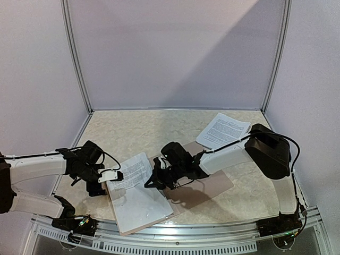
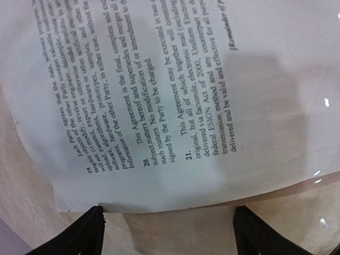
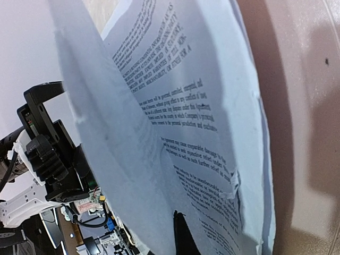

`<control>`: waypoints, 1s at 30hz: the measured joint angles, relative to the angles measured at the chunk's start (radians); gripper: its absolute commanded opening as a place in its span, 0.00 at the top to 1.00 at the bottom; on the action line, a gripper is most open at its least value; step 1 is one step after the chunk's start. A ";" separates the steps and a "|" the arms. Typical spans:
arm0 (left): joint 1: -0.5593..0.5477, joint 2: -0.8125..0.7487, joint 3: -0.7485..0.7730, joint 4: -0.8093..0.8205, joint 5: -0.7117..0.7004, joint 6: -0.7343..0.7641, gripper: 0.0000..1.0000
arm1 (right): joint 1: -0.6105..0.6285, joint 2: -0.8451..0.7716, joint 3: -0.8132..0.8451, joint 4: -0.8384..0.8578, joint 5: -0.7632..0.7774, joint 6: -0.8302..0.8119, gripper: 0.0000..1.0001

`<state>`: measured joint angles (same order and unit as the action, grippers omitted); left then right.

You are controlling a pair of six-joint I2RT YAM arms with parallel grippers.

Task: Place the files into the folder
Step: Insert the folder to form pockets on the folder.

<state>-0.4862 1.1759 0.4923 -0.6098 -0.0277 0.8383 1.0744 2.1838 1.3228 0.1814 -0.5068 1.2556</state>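
Note:
The tan folder [image 1: 213, 186] lies open near the table's front, and its surface also shows in the wrist views [image 2: 175, 228] [image 3: 305, 133]. White printed files [image 1: 141, 204] rest on its left leaf. My right gripper [image 1: 152, 180] is shut on the right edge of a sheet [image 3: 133, 175], which curls up off the stack; one dark fingertip [image 3: 183, 236] shows against the paper. My left gripper [image 1: 116, 175] stands open at the stack's left edge. Its fingers [image 2: 79, 236] straddle the folder just short of the paper's edge [image 2: 175, 106], with nothing between them. More files [image 1: 223, 129] lie at the back right.
White booth walls close in the table on three sides, with metal posts [image 1: 77, 58] at the back corners. A metal rail [image 1: 175, 234] runs along the front edge by the arm bases. The marbled tabletop [image 1: 154, 130] stretches behind the folder.

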 measured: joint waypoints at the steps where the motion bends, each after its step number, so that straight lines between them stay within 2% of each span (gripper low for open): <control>1: 0.000 -0.001 -0.001 0.000 0.000 0.000 0.15 | 0.000 0.000 0.000 0.000 0.000 0.000 1.00; 6: 0.000 -0.006 -0.004 0.003 0.000 0.000 0.14 | 0.000 0.000 0.000 -0.001 0.003 0.000 0.98; 12: 0.000 -0.026 -0.011 0.006 -0.011 0.005 0.10 | 0.000 0.000 0.019 -0.078 0.032 -0.038 0.72; 17: 0.000 -0.051 -0.009 -0.011 -0.071 0.015 0.08 | 0.002 -0.002 0.143 -0.256 0.077 -0.159 0.54; 20: 0.000 -0.061 -0.009 -0.038 -0.118 0.024 0.08 | 0.002 -0.024 0.202 -0.352 0.132 -0.253 0.48; 22: 0.000 -0.066 -0.009 -0.058 -0.143 0.026 0.08 | 0.003 -0.059 0.210 -0.426 0.177 -0.308 0.39; 27: 0.000 -0.088 -0.004 -0.115 -0.180 0.025 0.08 | 0.003 -0.125 0.306 -0.651 0.364 -0.492 0.31; 30: 0.000 -0.112 0.029 -0.162 -0.193 0.021 0.07 | -0.012 -0.153 0.370 -0.721 0.457 -0.610 0.28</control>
<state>-0.4862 1.0641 0.5209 -0.7719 -0.2203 0.8593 1.0622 2.0304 1.6924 -0.5392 -0.0498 0.6460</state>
